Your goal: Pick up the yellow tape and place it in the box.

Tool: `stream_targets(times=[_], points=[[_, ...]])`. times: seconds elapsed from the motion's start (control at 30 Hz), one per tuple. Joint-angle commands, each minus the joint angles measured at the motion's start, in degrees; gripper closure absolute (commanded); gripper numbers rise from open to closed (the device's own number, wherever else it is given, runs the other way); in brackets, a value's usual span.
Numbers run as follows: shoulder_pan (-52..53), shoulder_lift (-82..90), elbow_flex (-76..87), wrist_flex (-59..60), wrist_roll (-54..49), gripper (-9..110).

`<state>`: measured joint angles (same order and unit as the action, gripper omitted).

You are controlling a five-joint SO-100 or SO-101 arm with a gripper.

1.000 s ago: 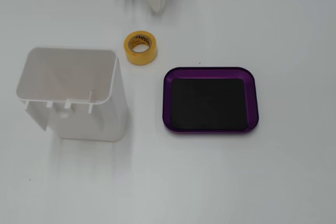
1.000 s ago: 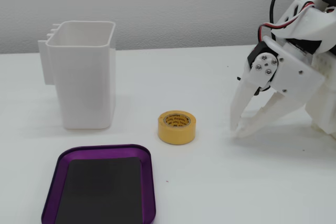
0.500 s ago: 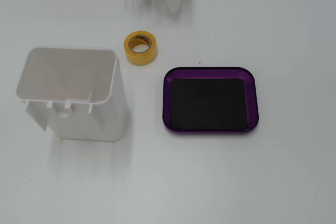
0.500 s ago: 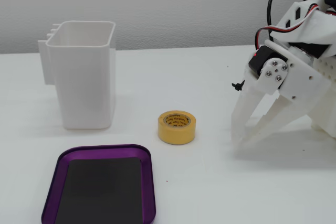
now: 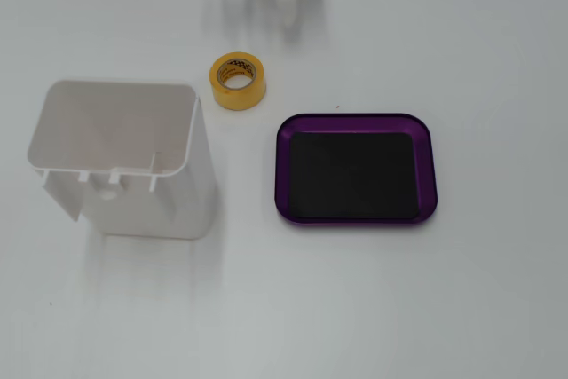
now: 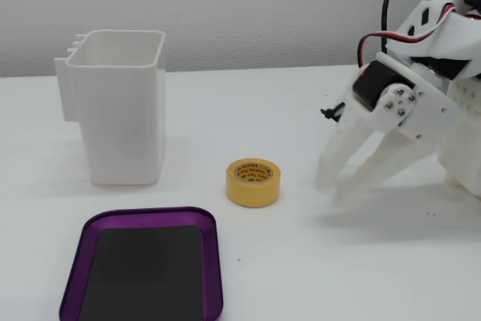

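The yellow tape (image 5: 237,81) lies flat on the white table, clear of everything; it also shows in a fixed view (image 6: 253,181). The box, a shallow purple tray (image 5: 281,170) with a black floor, lies empty to the tape's lower right; in a fixed view (image 6: 144,216) it sits at the front left. My white gripper (image 6: 334,190) points down at the table to the right of the tape, apart from it, its jaws a little open and empty. In a fixed view the gripper (image 5: 288,24) is a pale blur at the top, above the tape.
A tall white open-topped container (image 5: 124,157) stands to the left of the tape; it also shows in a fixed view (image 6: 120,103) behind the tray. The arm's base and cables (image 6: 451,73) fill the right edge.
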<state>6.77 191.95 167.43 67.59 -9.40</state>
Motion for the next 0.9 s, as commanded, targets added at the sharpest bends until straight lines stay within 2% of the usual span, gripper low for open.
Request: stream_targets(times=[0.0, 0.2, 0.6, 0.87], points=[[6.94, 4.31, -5.45, -1.05, -3.25, 92], [7.47, -1.32, -13.45, 1.14, -3.87, 92], [7.29, -46.23, -35.86, 1.41, -3.43, 90], [7.38, -65.13, -46.76, 3.08, -3.52, 85]])
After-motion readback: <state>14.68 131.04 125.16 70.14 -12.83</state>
